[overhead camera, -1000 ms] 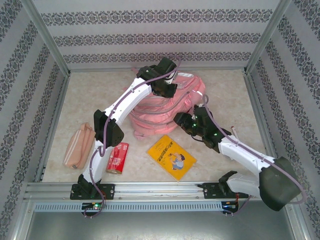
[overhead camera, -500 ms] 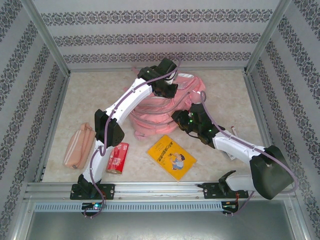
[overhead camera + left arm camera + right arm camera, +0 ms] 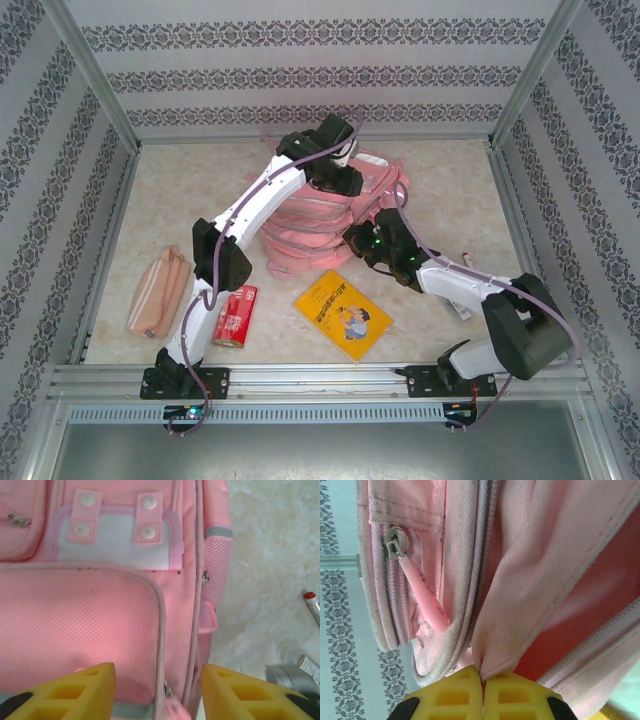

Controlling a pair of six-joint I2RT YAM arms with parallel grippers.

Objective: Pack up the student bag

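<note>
The pink pouch lay near the left edge of the tabletop, toward the near-left corner. The red packet lay just to its right, close to the near edge. It carried pale print that was too small to read.

The student bag lay at the middle of the tabletop, nearer the far edge than the near one. The left gripper hung over the bag's far part. In the left wrist view the left gripper was released. Its yellow fingers stood well apart above the ribbed front pocket of the student bag and grasped nothing. Beyond that pocket, two snap tabs crossed a pale patch. A grey reflective strip sat on the bag's side, above a mesh pocket. No brand mark was visible on the bag.

The yellow book lay near the middle of the near edge. Its cover showed a cartoon figure and printed characters that were not legible.

The right gripper met the bag's near-right side. In the right wrist view the right gripper was clenched, its fingertips pressed together on a fold of fabric of the student bag. A pink zip pull hung beside that fold.

A red-capped marker lay on the tabletop to the right of the bag.
</note>
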